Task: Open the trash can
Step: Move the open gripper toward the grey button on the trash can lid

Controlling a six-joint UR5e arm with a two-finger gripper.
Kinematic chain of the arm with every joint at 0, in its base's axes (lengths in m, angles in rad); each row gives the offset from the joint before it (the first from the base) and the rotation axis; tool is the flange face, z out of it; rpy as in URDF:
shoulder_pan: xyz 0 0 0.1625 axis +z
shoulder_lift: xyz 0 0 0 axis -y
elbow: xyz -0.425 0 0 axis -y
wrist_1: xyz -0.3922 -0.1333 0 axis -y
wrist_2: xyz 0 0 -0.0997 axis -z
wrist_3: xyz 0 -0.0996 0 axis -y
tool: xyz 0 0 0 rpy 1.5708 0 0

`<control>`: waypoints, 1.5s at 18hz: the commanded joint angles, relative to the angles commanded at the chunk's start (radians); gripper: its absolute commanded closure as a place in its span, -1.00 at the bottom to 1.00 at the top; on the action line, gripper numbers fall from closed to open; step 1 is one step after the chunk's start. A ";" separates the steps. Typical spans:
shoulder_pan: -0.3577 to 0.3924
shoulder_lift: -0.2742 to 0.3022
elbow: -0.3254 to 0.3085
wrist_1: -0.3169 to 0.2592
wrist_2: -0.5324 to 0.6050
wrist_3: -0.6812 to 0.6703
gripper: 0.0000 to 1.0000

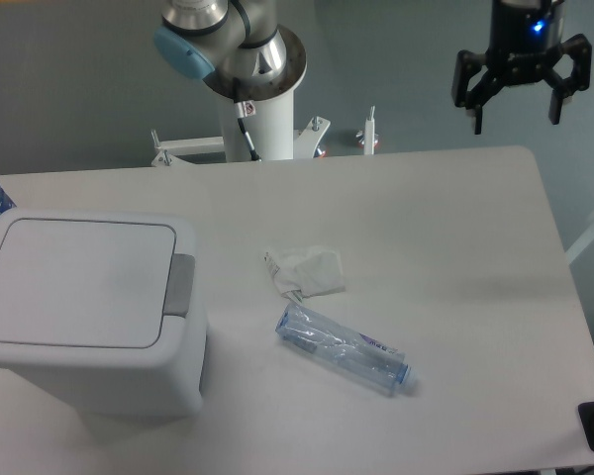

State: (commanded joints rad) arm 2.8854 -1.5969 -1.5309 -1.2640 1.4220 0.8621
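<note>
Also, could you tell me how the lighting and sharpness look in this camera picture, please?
In the fixed camera view, light is soft and even; the trash can casts only a faint shadow on the table, its lid shut. The clear bottle shows mild glints, no harsh glare. The gripper, open at top right, looks dark against the grey wall, with a blue light glowing above it. The whole picture is slightly soft.

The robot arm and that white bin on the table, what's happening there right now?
Nothing is being handled yet. The black two-finger gripper hangs open, high over the table's far right edge and well away from everything. The large boxy white plastic trash can sits at the near left with its flat lid closed and its grey rectangular push button untouched. A crumpled white tissue and a crushed clear plastic bottle lie mid-table.
</note>
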 joint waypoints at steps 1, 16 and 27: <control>-0.003 0.002 -0.002 0.000 0.001 -0.006 -1.00; -0.032 0.000 0.015 0.005 -0.224 -0.294 -1.00; -0.235 -0.058 0.023 0.136 -0.245 -0.570 -1.00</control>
State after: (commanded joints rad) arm 2.6509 -1.6550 -1.5079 -1.1278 1.1766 0.2917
